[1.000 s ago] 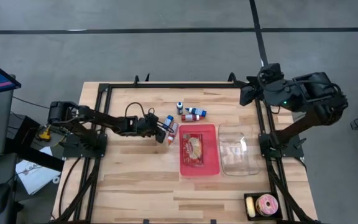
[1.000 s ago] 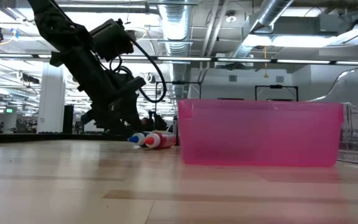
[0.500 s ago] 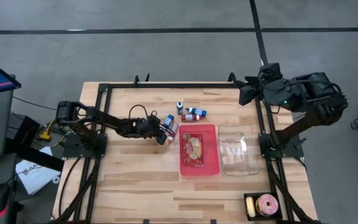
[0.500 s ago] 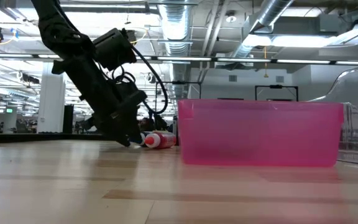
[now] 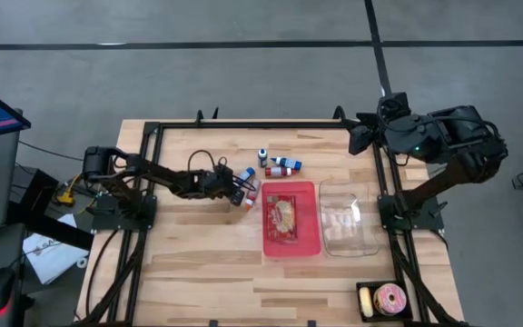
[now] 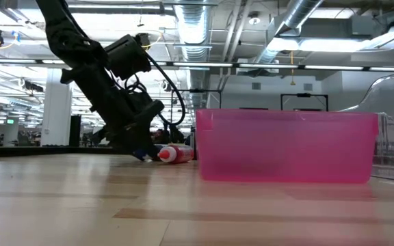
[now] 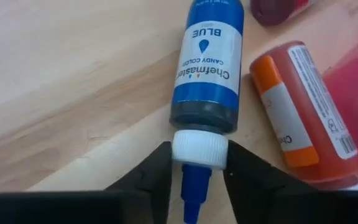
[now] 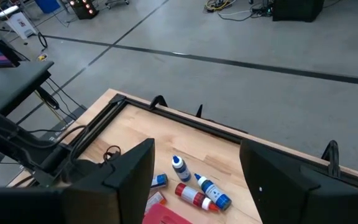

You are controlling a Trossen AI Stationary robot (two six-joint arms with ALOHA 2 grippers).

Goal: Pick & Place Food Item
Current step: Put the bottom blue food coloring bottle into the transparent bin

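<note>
Blue bottle [image 7: 206,68], white-capped, lies flat on wood.

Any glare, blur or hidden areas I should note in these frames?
Low view: bright ceiling lights behind; the pink bin blocks the table beyond it. Left wrist view: the blue bottle has a sharp, readable label, with the left gripper at its white cap. High view: evenly lit, bottles small.
</note>
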